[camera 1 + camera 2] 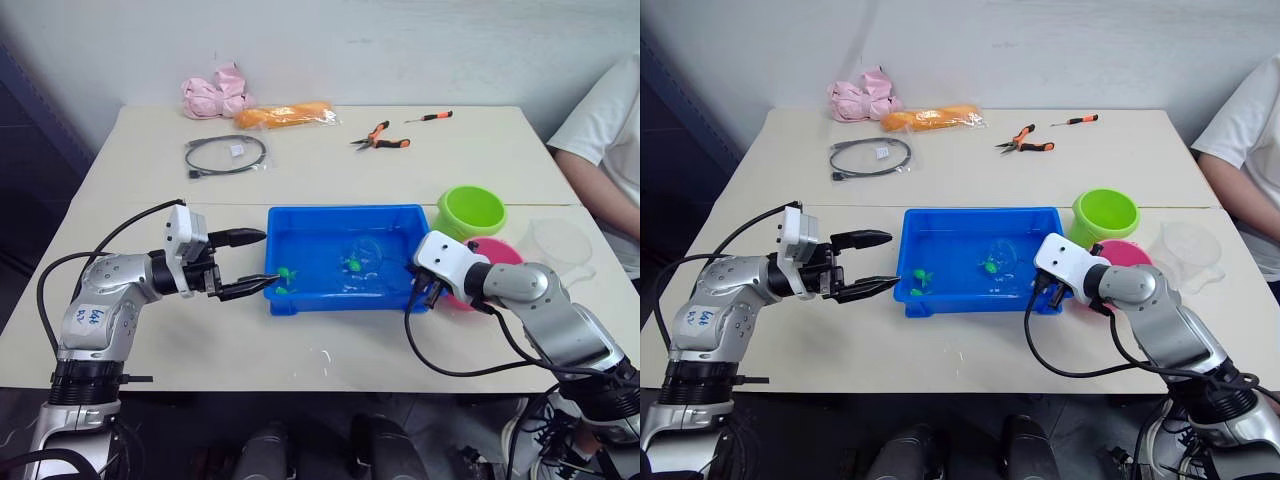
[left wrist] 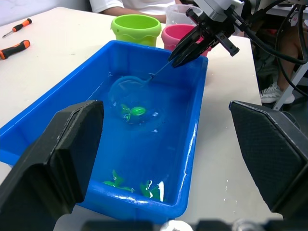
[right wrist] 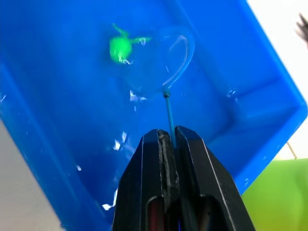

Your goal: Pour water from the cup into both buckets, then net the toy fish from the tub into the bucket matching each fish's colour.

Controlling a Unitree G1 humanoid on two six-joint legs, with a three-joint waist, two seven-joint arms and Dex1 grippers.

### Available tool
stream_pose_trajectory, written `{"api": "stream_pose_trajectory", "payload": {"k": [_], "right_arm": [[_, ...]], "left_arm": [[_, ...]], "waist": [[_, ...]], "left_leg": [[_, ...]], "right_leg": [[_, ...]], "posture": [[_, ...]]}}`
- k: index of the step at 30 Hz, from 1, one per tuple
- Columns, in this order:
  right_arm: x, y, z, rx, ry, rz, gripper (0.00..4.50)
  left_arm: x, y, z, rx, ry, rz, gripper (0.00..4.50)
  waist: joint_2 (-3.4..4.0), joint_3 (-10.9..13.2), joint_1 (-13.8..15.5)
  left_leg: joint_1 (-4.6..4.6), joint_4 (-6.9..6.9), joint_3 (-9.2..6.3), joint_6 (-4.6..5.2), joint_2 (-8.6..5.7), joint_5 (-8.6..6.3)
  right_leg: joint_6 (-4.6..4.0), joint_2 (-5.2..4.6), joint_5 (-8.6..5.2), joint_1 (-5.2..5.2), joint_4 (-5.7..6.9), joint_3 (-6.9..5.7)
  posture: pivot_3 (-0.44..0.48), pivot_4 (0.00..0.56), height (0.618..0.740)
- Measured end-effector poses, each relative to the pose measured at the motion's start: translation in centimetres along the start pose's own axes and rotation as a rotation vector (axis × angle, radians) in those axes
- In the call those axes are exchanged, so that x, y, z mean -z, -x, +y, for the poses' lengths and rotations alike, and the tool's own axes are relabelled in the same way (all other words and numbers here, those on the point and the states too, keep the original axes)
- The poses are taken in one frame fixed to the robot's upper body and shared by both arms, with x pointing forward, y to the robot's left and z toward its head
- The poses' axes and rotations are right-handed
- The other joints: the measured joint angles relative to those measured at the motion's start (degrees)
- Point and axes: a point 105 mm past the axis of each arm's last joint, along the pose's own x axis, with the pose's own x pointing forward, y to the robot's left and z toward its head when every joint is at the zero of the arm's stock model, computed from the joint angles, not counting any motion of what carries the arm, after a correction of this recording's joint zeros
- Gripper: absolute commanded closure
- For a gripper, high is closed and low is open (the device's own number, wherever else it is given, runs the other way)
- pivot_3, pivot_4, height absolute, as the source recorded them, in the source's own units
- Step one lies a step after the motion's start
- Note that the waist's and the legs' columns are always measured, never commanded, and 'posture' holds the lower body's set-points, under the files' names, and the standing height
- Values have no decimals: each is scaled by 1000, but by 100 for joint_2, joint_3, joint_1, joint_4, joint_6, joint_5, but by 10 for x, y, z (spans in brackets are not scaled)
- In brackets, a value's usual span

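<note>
The blue tub (image 1: 340, 211) sits mid-table and holds water. My right gripper (image 3: 172, 132) is shut on the net's thin handle at the tub's right end. The net's hoop (image 3: 169, 61) is dipped in the water next to a green toy fish (image 3: 120, 47). More green fish (image 2: 151, 190) lie in the tub's near left corner. My left gripper (image 1: 270, 260) is open at the tub's left wall, holding nothing. Right of the tub stand the green bucket (image 1: 470, 210) and the pink bucket (image 1: 497, 250). The clear cup (image 1: 562, 245) is further right.
At the back of the table lie a black cable loop (image 1: 226, 155), orange-handled pliers (image 1: 380, 138), a screwdriver (image 1: 430, 117), an orange bag (image 1: 287, 115) and a pink bundle (image 1: 215, 95). A person's sleeve (image 1: 605, 130) is at the right edge.
</note>
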Motion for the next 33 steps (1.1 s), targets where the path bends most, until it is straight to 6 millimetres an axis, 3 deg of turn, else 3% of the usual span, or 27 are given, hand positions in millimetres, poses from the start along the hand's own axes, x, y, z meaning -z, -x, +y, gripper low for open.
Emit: {"api": "stream_pose_trajectory", "payload": {"k": [6,11,17,27,33], "right_arm": [[-5,-2,-1,-8,-29,-9,4500],[-11,-7,21,-165,-272,-11,4500],[-28,-3,28,-268,-510,-49,4500],[-37,31,-5,-259,-712,-142,4500],[-28,60,-27,-197,-769,-186,4500]], "left_arm": [[0,0,-1,-1,-4,1,44],[0,0,-1,-4,-4,0,44],[0,0,-1,-5,-5,0,44],[0,0,-1,-10,-3,-10,44],[-8,-10,0,11,-18,-48,44]], "waist": [[0,0,-2],[0,0,-6],[0,0,-4],[0,0,-2],[0,0,13]], "left_leg": [[0,0,-1,0,2,0],[0,0,-1,0,3,0],[-3,0,-5,1,1,-1],[-6,-1,-7,5,-1,-3],[-8,-1,-5,8,-4,-5]], "right_leg": [[0,1,0,0,0,-1],[0,1,0,0,1,0],[-1,-2,0,-2,0,-1],[-1,-5,0,-3,-1,-1],[1,-7,1,-3,-3,-1]], "posture": [[0,150,740],[0,150,740],[0,150,740],[0,150,740],[0,150,740]]}}
